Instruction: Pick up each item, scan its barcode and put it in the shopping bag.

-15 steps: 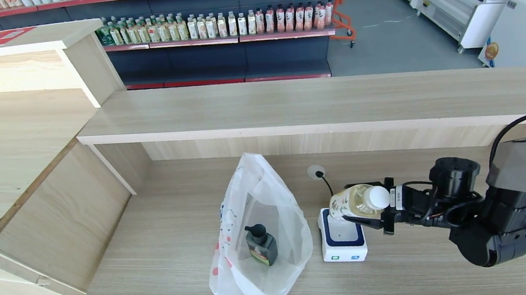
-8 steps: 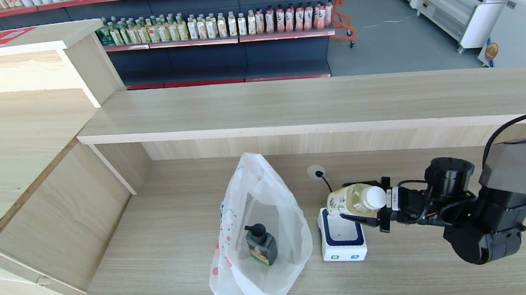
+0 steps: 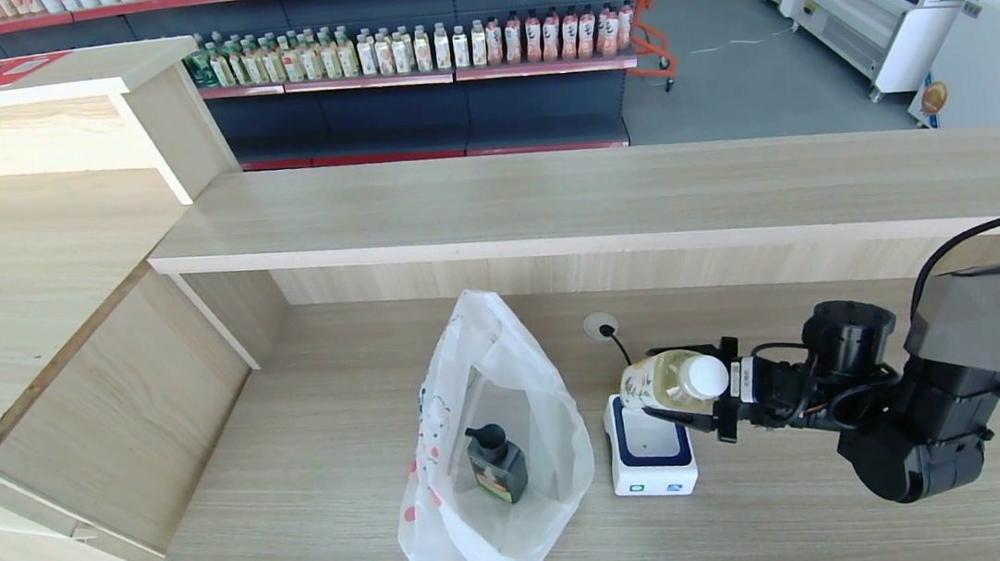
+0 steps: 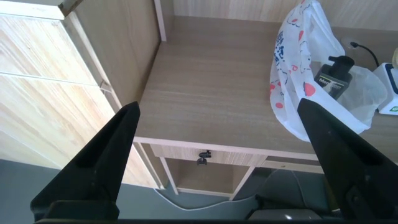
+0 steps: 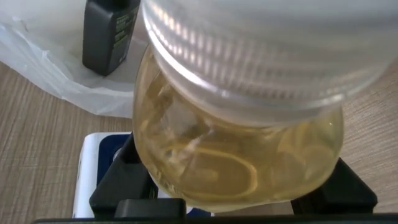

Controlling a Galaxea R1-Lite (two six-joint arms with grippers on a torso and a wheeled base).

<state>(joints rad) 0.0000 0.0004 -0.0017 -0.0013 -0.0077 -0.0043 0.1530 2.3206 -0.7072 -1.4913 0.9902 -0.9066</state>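
My right gripper (image 3: 674, 392) is shut on a bottle of yellow drink (image 3: 667, 381) with a white cap, held on its side just above the white and blue barcode scanner (image 3: 652, 461). The right wrist view shows the bottle (image 5: 239, 146) close up, with the scanner (image 5: 93, 180) under it. The white shopping bag (image 3: 490, 453) stands open to the left of the scanner, with a dark pump bottle (image 3: 495, 465) inside. My left gripper (image 4: 217, 155) hangs open off the counter's near edge, away from the bag (image 4: 311, 81).
A cable runs from the scanner to a round port (image 3: 601, 327) in the counter (image 3: 317, 485). A raised ledge (image 3: 603, 200) borders the back and a wooden wall (image 3: 115, 423) the left. Store shelves of bottles (image 3: 411, 48) stand beyond.
My right gripper has carried the bottle slightly left and away, keeping it over the scanner. The bag and pump bottle stayed put.
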